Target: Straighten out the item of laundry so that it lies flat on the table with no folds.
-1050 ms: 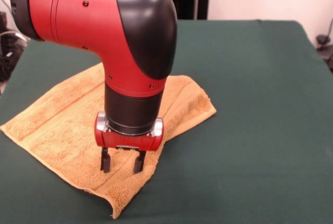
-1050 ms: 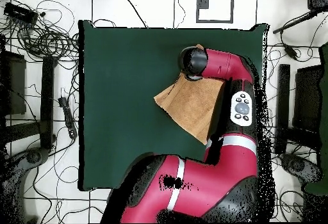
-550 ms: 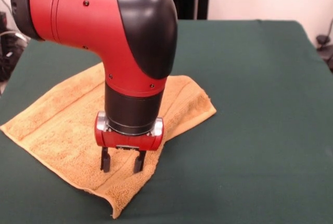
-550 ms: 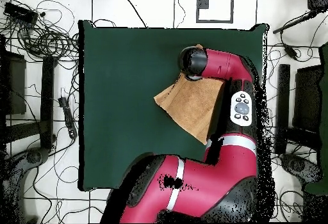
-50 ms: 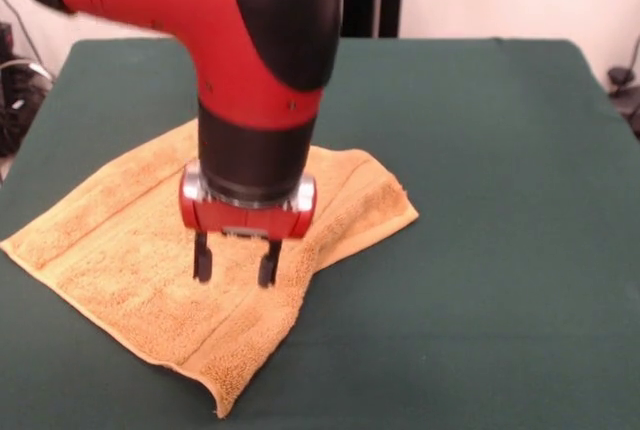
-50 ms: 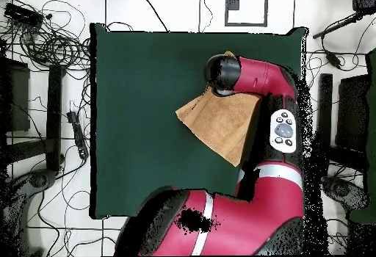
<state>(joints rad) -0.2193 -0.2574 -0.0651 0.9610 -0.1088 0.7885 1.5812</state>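
1. No readable writing or labels anywhere.
2. My red two-fingered gripper (image 5: 235, 268) hangs with fingers apart, empty.
3. Golden-orange terry-cloth towel (image 5: 130, 270) lies directly beneath it on the dark green felt table (image 5: 480, 200), right corner folded over.

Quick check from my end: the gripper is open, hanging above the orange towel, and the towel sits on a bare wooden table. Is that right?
Not quite. The table is covered in dark green cloth, not bare wood; the front view shows this plainly. The rest holds: the gripper is open and hangs above the orange towel.
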